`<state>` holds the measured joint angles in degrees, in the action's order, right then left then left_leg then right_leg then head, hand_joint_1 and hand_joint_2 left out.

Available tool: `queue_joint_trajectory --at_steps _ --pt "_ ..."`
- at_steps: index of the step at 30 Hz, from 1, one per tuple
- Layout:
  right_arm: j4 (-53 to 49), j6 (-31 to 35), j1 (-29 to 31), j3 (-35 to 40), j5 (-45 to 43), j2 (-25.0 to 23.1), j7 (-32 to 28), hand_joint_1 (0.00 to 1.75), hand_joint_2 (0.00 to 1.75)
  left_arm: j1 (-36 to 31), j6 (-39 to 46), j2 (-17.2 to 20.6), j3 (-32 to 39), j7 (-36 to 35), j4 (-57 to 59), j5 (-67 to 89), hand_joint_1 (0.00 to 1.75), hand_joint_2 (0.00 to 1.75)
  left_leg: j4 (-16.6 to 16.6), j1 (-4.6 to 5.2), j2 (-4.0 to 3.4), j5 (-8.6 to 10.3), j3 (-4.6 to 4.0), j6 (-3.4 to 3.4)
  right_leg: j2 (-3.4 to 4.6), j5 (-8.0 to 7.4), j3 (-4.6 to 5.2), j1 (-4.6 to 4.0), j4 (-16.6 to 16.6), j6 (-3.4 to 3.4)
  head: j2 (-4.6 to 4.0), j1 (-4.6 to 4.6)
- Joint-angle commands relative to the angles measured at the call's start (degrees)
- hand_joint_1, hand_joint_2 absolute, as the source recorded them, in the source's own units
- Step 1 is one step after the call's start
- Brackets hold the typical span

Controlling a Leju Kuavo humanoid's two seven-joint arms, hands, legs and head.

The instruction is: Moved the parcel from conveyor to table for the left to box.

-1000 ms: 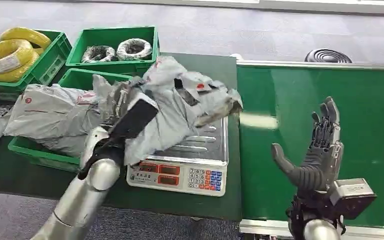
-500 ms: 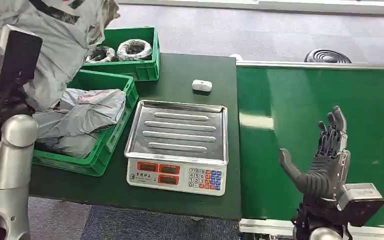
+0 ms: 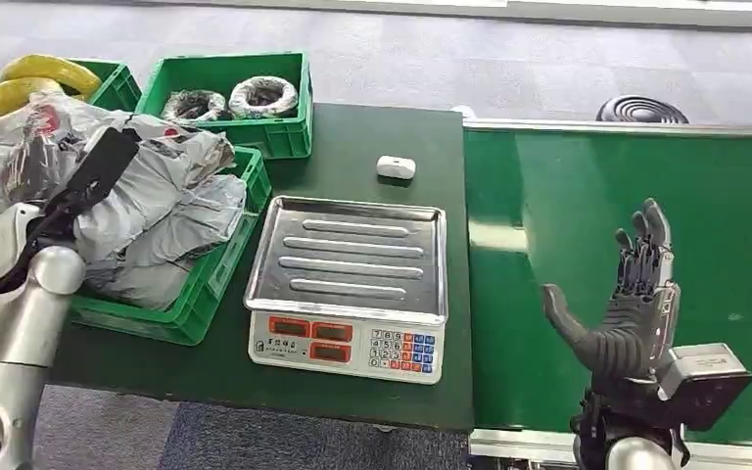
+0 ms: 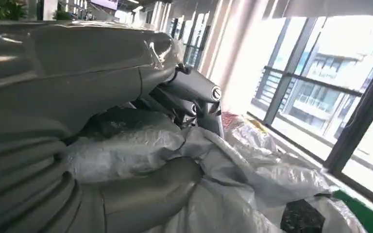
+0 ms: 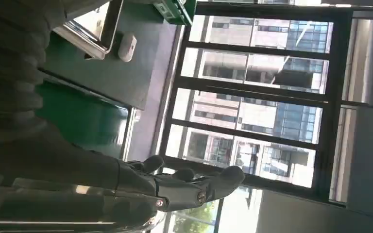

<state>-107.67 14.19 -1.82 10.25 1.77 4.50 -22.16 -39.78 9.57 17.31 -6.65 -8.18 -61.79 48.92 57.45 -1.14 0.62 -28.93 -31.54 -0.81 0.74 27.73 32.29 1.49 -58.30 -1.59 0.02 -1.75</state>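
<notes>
My left hand [image 4: 141, 145] is gripping the crumpled grey parcel [image 3: 147, 181] over the green crate [image 3: 211, 284] of grey bags at the table's left. My right hand [image 3: 627, 304] is hovering empty, fingers spread, above the conveyor belt [image 3: 587, 196].

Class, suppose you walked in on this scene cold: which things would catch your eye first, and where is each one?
First, the crumpled grey parcel that the left hand grips over the green crate at the table's left. Next, the right hand, open and upright above the green conveyor. Between them, the steel-topped scale sits bare.
</notes>
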Motion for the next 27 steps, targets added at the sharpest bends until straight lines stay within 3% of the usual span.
queue_joint_trajectory --at_steps 1,6,14,16,18,20,22,23,24,26,27 --pt "3.61 -0.02 1.23 -0.61 -0.56 1.11 0.43 0.0 1.75 -1.19 -0.32 0.61 -0.11 0.87 3.79 -4.31 0.0 1.75 -0.1 -0.02 -0.05 0.06 0.04 0.05 -0.05 -0.07 -0.04 -0.05 0.09 0.13 0.0 -0.02" --pt "2.26 0.73 -1.18 -1.36 -0.12 1.13 0.56 0.0 1.75 0.87 9.65 -0.55 3.69 5.55 -7.34 -10.27 0.0 1.75 -0.03 -0.05 -0.02 0.03 -0.06 0.07 -0.09 -0.05 0.02 -0.08 0.08 0.11 0.0 -0.02" --pt "1.84 1.32 -4.22 -1.97 -0.06 2.14 -0.52 0.0 1.75 5.65 14.67 -0.15 5.2 9.18 -19.04 -13.31 0.0 1.75 -0.11 -0.04 -0.06 0.04 0.0 0.07 -0.06 -0.06 0.0 -0.07 0.14 0.14 0.0 -0.02" --pt "1.79 1.39 -5.54 -2.16 0.07 2.36 -0.49 0.0 1.75 9.11 18.79 -0.15 6.06 14.08 -24.84 -15.23 0.0 1.75 -0.13 -0.01 -0.03 0.05 0.01 0.07 -0.1 -0.06 0.0 -0.05 0.14 0.14 0.0 -0.02" --pt "1.79 1.63 -7.96 -2.06 2.45 3.37 -0.08 0.0 1.75 18.08 19.72 0.89 6.24 21.04 -36.22 -19.01 0.0 1.75 -0.3 0.01 -0.11 0.1 0.12 0.11 -0.07 -0.12 -0.09 -0.04 0.3 0.2 0.0 0.0" --pt "1.1 2.1 -12.13 -3.0 5.56 4.88 -0.03 0.0 1.75 30.82 13.84 0.77 6.79 26.98 -48.33 -27.06 0.0 1.75 -0.43 0.06 -0.42 -0.03 0.36 0.11 0.28 -0.08 -0.21 0.02 0.4 0.12 0.0 -0.04" --pt "-0.53 2.16 -18.17 -4.38 8.09 6.26 -1.42 0.0 1.75 49.01 7.4 -1.73 8.1 37.12 -58.92 -37.49 0.0 1.75 -0.47 0.13 -0.42 -0.09 0.46 0.11 0.27 0.0 -0.29 0.09 0.38 0.09 0.0 -0.06" --pt "-1.07 2.11 -19.8 -4.81 7.99 6.39 -2.33 0.0 1.75 53.92 7.71 -3.19 8.81 40.25 -60.6 -37.22 0.0 1.75 -0.6 0.17 -0.53 -0.16 0.64 0.12 0.37 0.03 -0.42 0.13 0.5 0.1 0.0 -0.04" --pt "-1.34 2.43 -21.5 -4.98 7.84 6.64 -2.81 0.0 1.75 60.08 2.79 -4.86 9.01 44.58 -62.4 -43.94 0.0 1.75 -0.51 0.2 -0.48 -0.24 0.6 0.1 0.36 0.12 -0.38 0.17 0.4 0.05 0.0 0.0" --pt "-1.48 3.56 -23.68 -4.21 7.21 7.6 -3.55 0.0 1.75 67.37 -0.06 -6.82 9.83 48.18 -63.86 -43.76 0.0 1.75 -0.38 0.22 -0.69 -0.53 0.59 0.08 0.51 0.33 -0.3 0.19 0.3 0.08 0.0 -0.04" --pt "-1.48 3.56 -23.68 -4.21 7.21 7.6 -3.55 0.0 1.75 67.37 -0.06 -6.82 9.83 48.18 -63.86 -43.76 0.0 1.75 -0.21 0.16 -0.68 -0.7 0.45 0.11 0.57 0.45 -0.18 0.14 0.18 0.04 0.0 -0.02"
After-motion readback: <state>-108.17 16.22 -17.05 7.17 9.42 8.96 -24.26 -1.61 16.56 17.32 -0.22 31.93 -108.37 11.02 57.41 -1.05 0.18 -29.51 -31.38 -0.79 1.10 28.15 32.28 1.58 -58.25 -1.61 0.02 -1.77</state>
